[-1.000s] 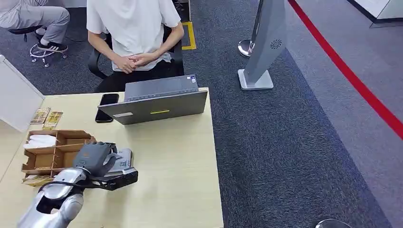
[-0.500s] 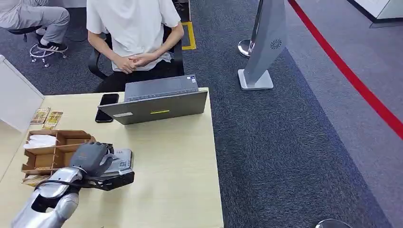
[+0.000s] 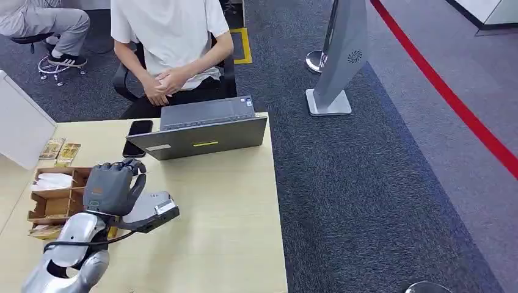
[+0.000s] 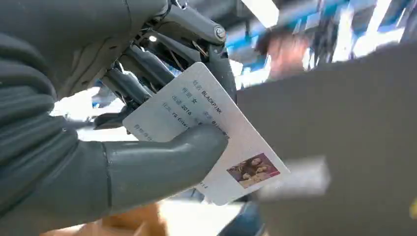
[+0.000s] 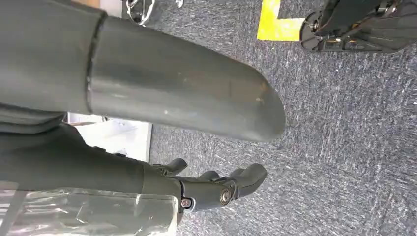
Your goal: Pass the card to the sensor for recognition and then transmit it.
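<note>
One card [image 4: 216,142], pinched in left hand [image 3: 111,188]

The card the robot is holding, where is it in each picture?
Head view: the card pokes out beside the left hand, over the table, near the laptop.
Left wrist view: the card sits mid-picture, pinched under the thick thumb.
Right wrist view: no card; that hand hangs over carpet.
Shared landmark: the left hand.
</note>
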Motion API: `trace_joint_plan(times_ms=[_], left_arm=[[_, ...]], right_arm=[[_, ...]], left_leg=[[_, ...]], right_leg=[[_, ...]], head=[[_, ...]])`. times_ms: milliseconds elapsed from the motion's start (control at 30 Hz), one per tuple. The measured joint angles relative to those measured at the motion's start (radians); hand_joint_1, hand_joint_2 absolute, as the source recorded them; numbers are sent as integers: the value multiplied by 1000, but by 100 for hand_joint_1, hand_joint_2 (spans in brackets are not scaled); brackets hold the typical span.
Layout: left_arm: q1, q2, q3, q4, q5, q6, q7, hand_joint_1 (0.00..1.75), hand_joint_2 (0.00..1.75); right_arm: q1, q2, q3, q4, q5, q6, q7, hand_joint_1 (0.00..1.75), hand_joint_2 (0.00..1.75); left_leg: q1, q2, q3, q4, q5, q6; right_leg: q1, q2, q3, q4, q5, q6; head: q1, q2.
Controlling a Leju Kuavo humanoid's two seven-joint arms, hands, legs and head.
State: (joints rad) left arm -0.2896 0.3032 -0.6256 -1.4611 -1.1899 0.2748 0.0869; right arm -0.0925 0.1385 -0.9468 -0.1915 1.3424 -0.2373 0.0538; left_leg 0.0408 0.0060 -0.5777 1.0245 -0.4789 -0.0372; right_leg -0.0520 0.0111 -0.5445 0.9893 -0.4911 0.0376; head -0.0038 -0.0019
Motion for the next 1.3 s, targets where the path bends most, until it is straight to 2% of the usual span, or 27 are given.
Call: trace_joint_plan(times_ms=[67, 167, 267, 333, 633, 733, 800, 933, 1067, 1300], left_arm=[[20, -23, 22, -44, -30, 83, -13, 175, 175], [35, -40, 42, -80, -46, 116, -25, 175, 175], [64, -71, 74, -121, -109, 284, -74, 175, 175], [77, -94, 100, -145, -134, 357, -91, 175, 175], [98, -134, 145, -180, -144, 384, -94, 175, 175], [71, -145, 179, -160, -144, 381, -90, 175, 175], [20, -154, 218, -105, -143, 382, -88, 175, 175], [-98, -166, 299, 72, -127, 402, -111, 175, 175], [-182, -177, 347, 213, -115, 410, -128, 175, 175], [-223, -206, 370, 314, -112, 412, -134, 175, 175]], right_arm=[[1, 0, 0, 0, 9, 0, 0, 0, 0], [-1, 0, -1, 0, 11, 0, 0, 0, 0], [0, 0, -1, 0, 30, 1, 0, 0, 0], [-2, 0, -1, 0, 38, 3, 0, 0, 0], [-6, 0, 0, 1, 47, 4, 1, 0, 0], [-9, 0, 3, 1, 66, 13, 7, 0, 0], [-16, 0, 10, 1, 81, 23, 11, 0, 0], [-33, 1, 25, 2, 100, 32, 24, 0, 0], [-41, 3, 29, 3, 99, 35, 28, 0, 0], [-43, 3, 32, 3, 99, 34, 37, 0, 0]], left_leg=[[0, 0, 0, 0, 0, 0], [0, -1, 0, 0, 0, 0], [1, 0, 0, 0, 0, 0], [0, -1, 0, 0, 0, 0], [0, -1, 0, 0, 0, 0], [0, -1, 0, 0, 1, 0], [0, -1, 0, 0, 1, 0], [0, -1, 0, 0, 4, 0], [0, -1, 0, 0, 4, 0], [0, -2, -1, 0, 4, 0]], right_leg=[[0, 0, 0, 0, 0, 0], [0, -1, 0, 0, 0, 0], [0, -1, 0, 1, 0, 0], [0, -1, 0, 0, 0, 0], [0, -1, 0, 0, 0, 0], [0, -2, 0, 0, 0, 0], [0, -2, 0, 1, 0, 0], [0, -1, 0, 1, 2, -1], [0, -1, 0, 1, 3, 0], [0, -2, 0, 0, 2, 0]], head=[[1, 0], [0, 0], [0, 0], [1, 0], [0, 0], [0, 0], [0, 0], [0, 0], [0, 0], [0, 0]])
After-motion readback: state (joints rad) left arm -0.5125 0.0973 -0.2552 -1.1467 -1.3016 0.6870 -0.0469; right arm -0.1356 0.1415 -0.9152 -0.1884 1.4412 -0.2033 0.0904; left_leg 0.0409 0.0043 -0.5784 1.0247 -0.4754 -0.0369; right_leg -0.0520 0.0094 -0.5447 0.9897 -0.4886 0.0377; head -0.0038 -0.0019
